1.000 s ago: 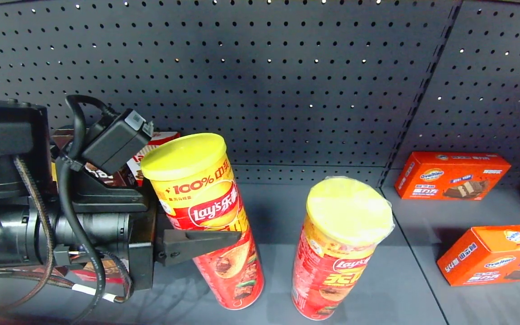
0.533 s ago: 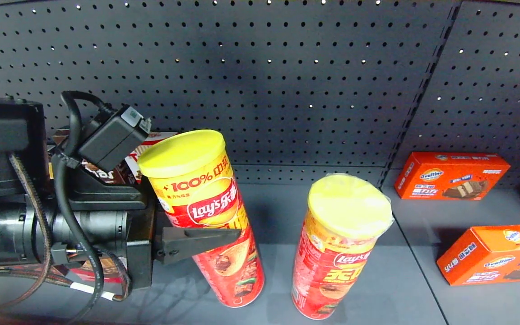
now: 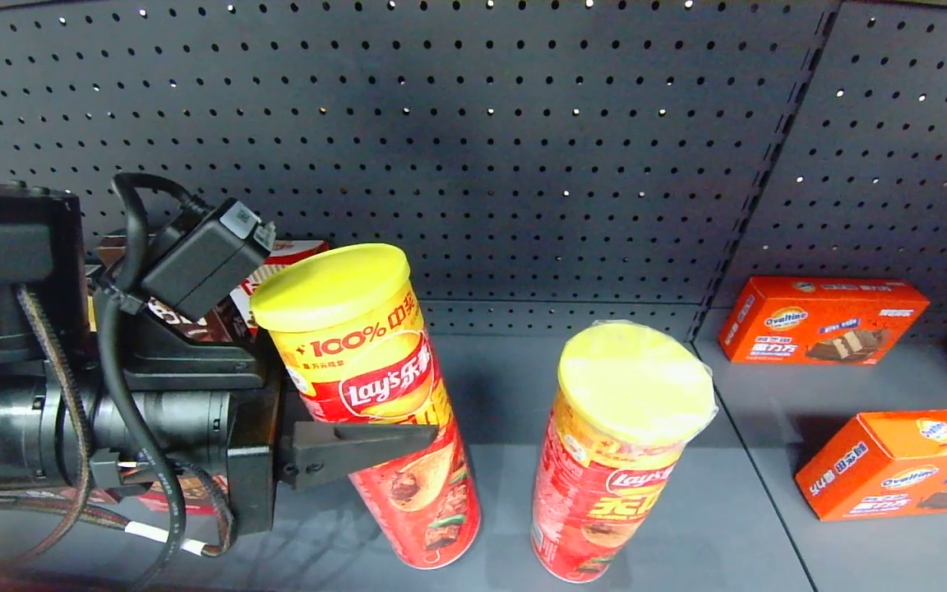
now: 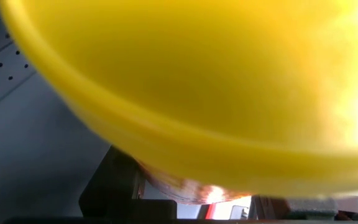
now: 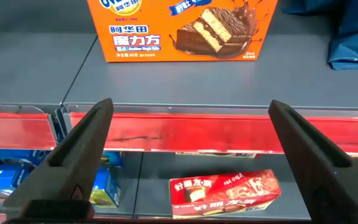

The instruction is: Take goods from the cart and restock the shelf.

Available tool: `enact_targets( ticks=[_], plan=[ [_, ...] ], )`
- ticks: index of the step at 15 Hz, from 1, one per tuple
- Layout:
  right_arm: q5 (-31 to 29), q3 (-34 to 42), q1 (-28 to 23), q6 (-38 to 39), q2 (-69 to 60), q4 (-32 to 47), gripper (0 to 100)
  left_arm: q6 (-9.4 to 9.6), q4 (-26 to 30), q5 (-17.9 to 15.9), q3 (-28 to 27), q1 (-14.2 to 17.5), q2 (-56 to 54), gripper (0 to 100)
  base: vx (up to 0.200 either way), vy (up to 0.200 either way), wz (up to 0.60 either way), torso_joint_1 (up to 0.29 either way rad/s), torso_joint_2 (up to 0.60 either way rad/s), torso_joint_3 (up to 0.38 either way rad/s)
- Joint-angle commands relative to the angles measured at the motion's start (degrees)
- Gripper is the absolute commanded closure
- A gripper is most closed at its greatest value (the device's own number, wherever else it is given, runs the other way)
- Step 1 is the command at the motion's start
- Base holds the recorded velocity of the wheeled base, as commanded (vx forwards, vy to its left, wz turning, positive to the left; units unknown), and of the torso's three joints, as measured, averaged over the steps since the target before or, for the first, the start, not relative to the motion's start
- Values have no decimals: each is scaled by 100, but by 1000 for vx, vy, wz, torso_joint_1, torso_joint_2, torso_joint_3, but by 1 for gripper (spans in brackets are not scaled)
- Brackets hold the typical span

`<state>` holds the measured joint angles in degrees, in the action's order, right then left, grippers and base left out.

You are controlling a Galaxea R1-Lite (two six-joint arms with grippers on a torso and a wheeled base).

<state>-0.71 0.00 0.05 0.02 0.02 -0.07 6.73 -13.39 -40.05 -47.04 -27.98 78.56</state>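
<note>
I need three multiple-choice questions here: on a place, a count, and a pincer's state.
1. The free can stands where, relative to the gripped can?
A) on its right B) behind it C) on top of it
2. How many orange boxes lie on the shelf?
A) one B) two C) four
3. The right pincer is:
A) open B) shut on a box C) shut on a can
Key: 1 A, it stands apart on the robot's right; 2 B, both lie in the right bay; 3 A, jaws wide apart, empty.

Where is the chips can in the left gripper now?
Head view, left of centre: the chips can is held by the left gripper at the grey shelf, a second can to its right.
</note>
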Motion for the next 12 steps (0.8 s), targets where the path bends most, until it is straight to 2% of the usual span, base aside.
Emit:
enact_targets(
  ticks=[1, 3, 5, 8, 9, 11, 12],
  plan=[
    [0, 0, 4, -2, -2, -1, 0, 4, -50, 50, -7, -6, -33, 100, 0, 0, 0, 0, 0, 0],
    [0, 0, 4, -2, -2, -1, 0, 215, -367, 375, -51, 29, -25, 100, 0, 0, 0, 0, 0, 0],
    [0, 0, 4, -2, -2, -1, 0, 268, -375, 392, -323, 117, 19, 100, 0, 0, 0, 0, 0, 0],
    [0, 0, 4, -2, -2, -1, 0, 373, -261, 401, -525, -24, 81, 100, 0, 0, 0, 0, 0, 0],
    [0, 0, 4, -2, -2, -1, 0, 443, 196, 392, -859, -120, 125, 100, 0, 0, 0, 0, 0, 0],
    [0, 0, 4, -2, -2, -1, 0, 962, 1866, 401, -1967, -85, 468, 100, 0, 0, 0, 0, 0, 0],
    [0, 0, 4, -2, -2, -1, 0, 979, 2086, 401, -2336, -94, 608, 100, 0, 0, 0, 0, 0, 0]
  ],
)
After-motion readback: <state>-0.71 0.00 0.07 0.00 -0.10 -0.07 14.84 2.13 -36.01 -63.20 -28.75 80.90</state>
